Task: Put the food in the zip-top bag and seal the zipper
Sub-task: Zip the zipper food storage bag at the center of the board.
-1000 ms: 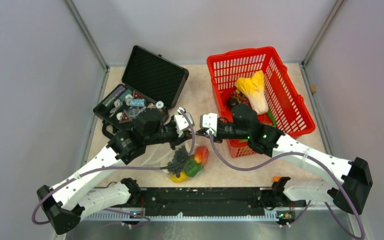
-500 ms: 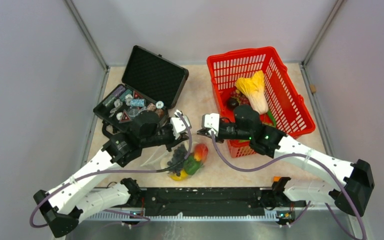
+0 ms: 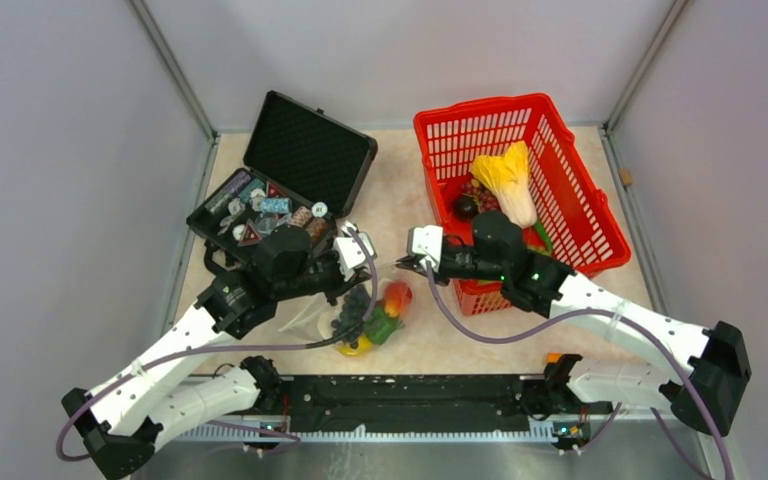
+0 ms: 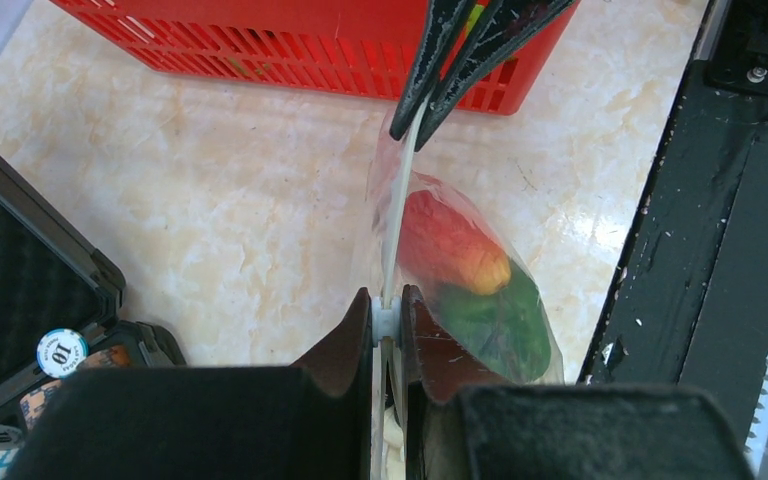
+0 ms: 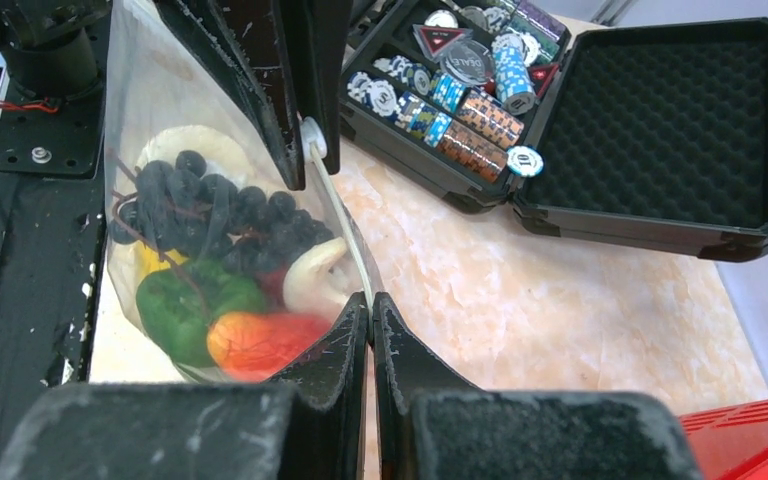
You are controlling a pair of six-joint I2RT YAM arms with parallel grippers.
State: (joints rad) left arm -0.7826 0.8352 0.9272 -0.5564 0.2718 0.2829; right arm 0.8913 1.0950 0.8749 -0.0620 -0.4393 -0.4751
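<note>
A: Where's the zip-top bag?
B: Near edge of the table, abt the middle, btwn the black case & the red basket. It's strung btwn both arms by the zipper.
A: Grippers?
B: Left gripper is pressed together on the zipper's slider, partway along the strip. Right gripper pinches one end. Strip is taut btwn them.
A: What's inside?
B: Grapes, green pepper, red fruit, mushroom, lemon.
A: What's left?
B: Cabbage lies in the basket, so if it counts, loading isn't finished. The strip reads as one thin line in both wrist views, so prob shut there. Can't tell for the full length. My guess is sealing's still under way.
</note>
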